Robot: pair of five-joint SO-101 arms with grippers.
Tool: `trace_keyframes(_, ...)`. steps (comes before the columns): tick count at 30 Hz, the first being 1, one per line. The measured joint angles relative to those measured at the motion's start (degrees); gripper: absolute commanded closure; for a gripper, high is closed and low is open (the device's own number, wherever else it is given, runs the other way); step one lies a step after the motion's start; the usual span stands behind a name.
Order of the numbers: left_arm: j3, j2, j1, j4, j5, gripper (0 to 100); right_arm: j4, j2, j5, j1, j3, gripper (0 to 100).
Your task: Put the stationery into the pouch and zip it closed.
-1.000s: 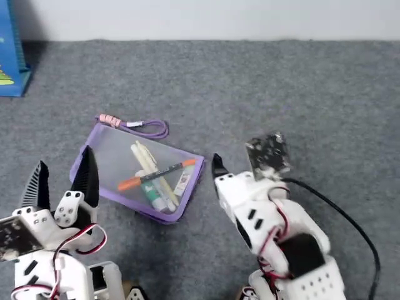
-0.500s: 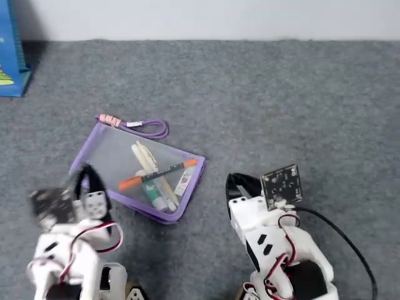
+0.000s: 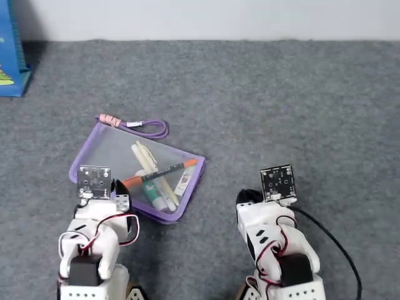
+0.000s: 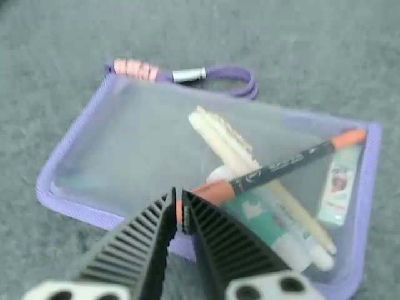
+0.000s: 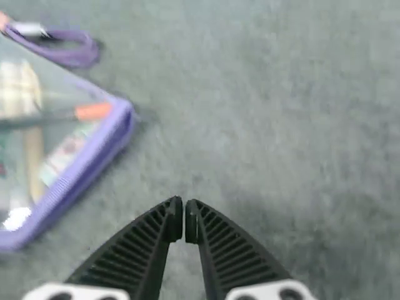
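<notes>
- The left arm (image 3: 92,247) sits folded low at the table's near edge, wrist uppermost.
- The left gripper (image 4: 177,201) points forward and down, its jaws closed with the tips touching.
- The right arm (image 3: 276,247) is folded the same way, well apart from the left.
- The right gripper (image 5: 184,219) has its jaws closed tip to tip.

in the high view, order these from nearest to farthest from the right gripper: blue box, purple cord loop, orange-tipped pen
From the right gripper:
1. orange-tipped pen, inside the pouch, to the gripper's left.
2. purple cord loop, at the pouch's far edge.
3. blue box, far left, at the back.
</notes>
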State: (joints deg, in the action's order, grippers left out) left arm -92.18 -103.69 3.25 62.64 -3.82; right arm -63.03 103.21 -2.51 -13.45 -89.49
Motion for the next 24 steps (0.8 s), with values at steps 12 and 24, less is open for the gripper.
trace_keyframes(12, -4.7, 0.1, 0.0, -1.1, 0.0, 99, -0.9, 0.0, 0.0, 5.6, -5.8, 99.0)
trace_keyframes(24, -4.7, 0.1, 1.1, 9.3, 0.2, 99, -11.2, 0.0, 0.0, 8.2, -5.8, 99.0)
